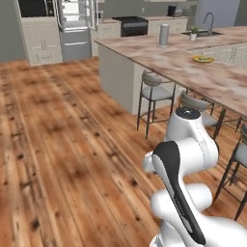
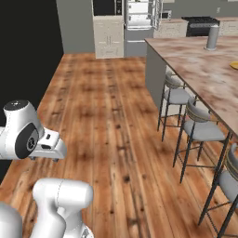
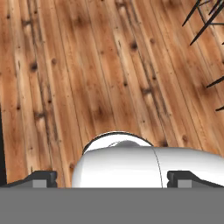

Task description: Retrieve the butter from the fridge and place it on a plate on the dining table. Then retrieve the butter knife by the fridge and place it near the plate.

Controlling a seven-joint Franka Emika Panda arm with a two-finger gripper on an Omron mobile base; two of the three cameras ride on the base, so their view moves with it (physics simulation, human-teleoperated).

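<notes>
Hand [image 3: 112,179] wide, empty, aimed at wood floor; fridge [image 1: 76,24] open, far beyond desk [image 1: 202,77]; plate [image 1: 203,59] awaits butter.

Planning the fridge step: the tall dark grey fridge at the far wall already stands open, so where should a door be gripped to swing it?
Probably the long curved pale handle of the fridge: it stands upright, so come from the front with the open gripper, jaws level across it. Finer detail is too small to tell.

No legible text, seemingly.
</notes>
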